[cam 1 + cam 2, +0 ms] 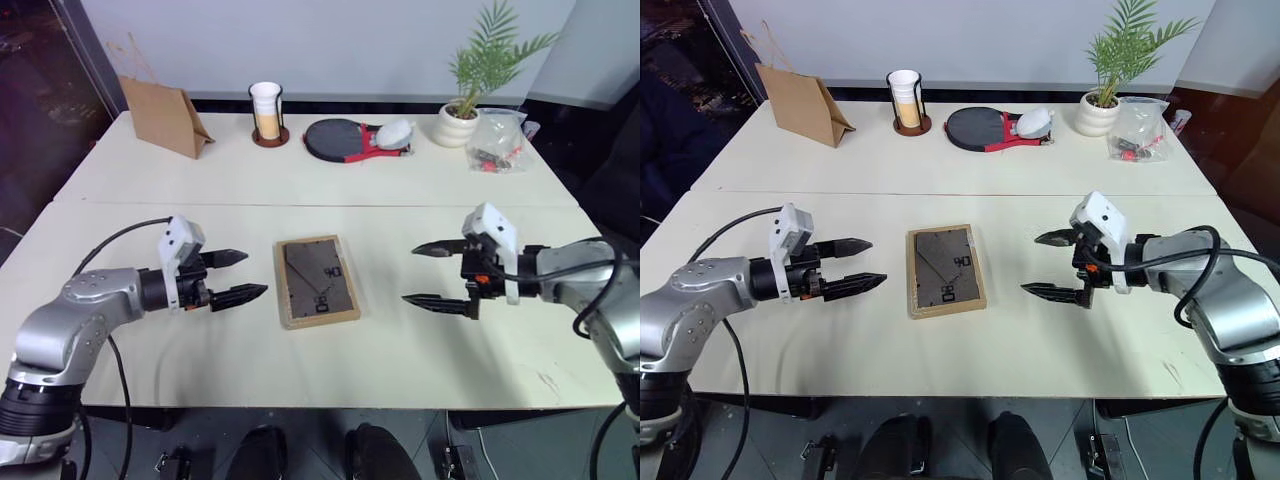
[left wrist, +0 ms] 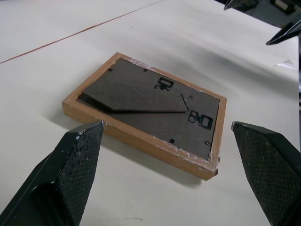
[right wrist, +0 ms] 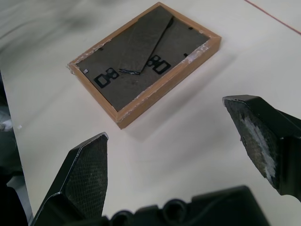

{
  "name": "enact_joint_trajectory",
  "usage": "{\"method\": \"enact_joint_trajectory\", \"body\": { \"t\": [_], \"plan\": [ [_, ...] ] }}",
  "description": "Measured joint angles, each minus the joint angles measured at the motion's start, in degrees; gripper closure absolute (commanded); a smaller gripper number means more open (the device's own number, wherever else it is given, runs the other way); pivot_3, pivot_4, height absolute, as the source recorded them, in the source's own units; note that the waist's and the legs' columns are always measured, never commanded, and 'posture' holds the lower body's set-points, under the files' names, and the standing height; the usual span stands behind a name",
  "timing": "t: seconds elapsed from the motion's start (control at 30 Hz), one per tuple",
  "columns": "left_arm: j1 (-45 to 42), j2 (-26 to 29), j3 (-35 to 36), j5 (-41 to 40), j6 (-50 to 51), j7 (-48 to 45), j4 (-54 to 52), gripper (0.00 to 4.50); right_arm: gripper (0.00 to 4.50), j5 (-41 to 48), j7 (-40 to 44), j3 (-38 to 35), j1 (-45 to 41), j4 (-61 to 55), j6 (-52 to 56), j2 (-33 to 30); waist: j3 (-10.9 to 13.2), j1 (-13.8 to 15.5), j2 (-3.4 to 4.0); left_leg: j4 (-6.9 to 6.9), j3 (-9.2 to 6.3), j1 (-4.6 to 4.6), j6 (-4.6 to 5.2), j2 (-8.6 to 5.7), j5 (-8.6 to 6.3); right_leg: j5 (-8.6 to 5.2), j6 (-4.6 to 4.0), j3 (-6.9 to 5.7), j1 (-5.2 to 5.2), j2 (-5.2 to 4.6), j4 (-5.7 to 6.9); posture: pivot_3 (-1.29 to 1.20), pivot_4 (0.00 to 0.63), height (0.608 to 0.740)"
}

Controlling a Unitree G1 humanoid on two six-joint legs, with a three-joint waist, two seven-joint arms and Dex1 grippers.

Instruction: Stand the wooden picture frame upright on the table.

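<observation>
Up close, wooden picture frame (image 2: 146, 117) edge chipped whitish.

A brown paper bag (image 1: 163, 117) stands at the far left. Beside it come a cup in a black holder (image 1: 267, 113), a table tennis paddle (image 1: 340, 139) and a potted palm (image 1: 470, 85). A clear plastic bag (image 1: 499, 140) lies far right.

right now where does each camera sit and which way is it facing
Left eye view: on the head, looking forward and down over the table; both arms show, left gripper and right gripper open.
Right eye view: beside it, same scene.
Left wrist view: on the left wrist, looking along its jaws at the wooden picture frame.
Right wrist view: on the right wrist, looking along its jaws at the frame.
Shared: all four show the frame lying back up between the grippers.
</observation>
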Motion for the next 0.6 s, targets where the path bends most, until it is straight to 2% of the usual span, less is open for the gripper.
{"method": "enact_joint_trajectory", "body": {
  "t": [0.6],
  "plan": [
    [1.14, -0.94, 0.10, -0.85, 0.18, 1.68, -1.30, 0.00, 0.04, -0.06, -1.62, 0.36, -1.33, 0.23, -0.14, 1.01, 0.00, 0.02, 0.00, 0.00, -0.01, 0.00, 0.00, 0.00, 0.00, 0.00, 0.00, 0.00, 0.00, -0.01, 0.00, 0.00, 0.150, 0.740]
  ]
}}
